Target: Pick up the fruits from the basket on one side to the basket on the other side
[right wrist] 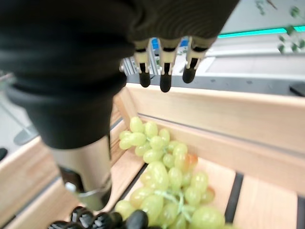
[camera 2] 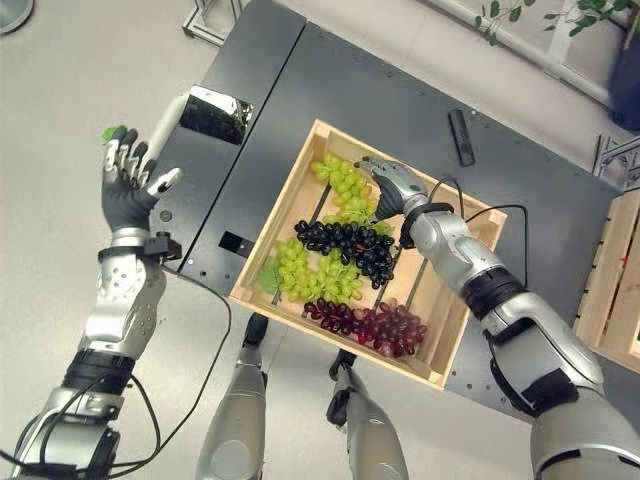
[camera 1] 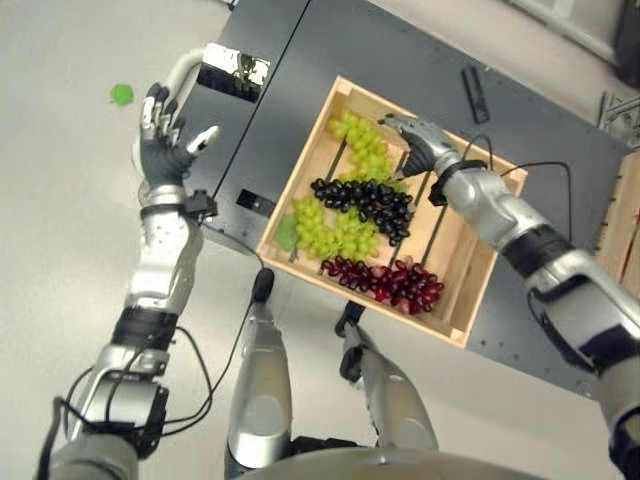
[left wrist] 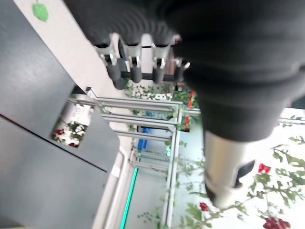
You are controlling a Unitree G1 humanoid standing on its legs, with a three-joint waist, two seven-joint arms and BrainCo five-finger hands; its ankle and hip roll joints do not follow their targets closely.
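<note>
Your right hand (camera 2: 388, 187) hangs over the far half of the wooden crate (camera 2: 262, 262), just above a bunch of green grapes (camera 1: 362, 143). Its fingers (right wrist: 164, 76) are extended and relaxed, holding nothing; the right wrist view confirms this, with the dark tips clear of the fruit and the crate's far wall behind them.

All the fruit lies in this crate: the far green bunch, a bunch of black grapes (camera 1: 368, 202) across the middle, a second green bunch (camera 2: 308, 272) toward the near left, and a bunch of red grapes (camera 1: 388, 279) along the near edge. The crate sits on a dark table (camera 1: 395, 55).

Your left hand (camera 1: 166, 135) is raised off the table's left edge, over the floor, fingers spread and empty.

The right eye view adds a second wooden crate (camera 2: 614, 290) at the far right. A black oblong object (camera 2: 460, 136) lies on the table beyond the first crate. A small green leaf (camera 1: 121, 94) sits on the floor.
</note>
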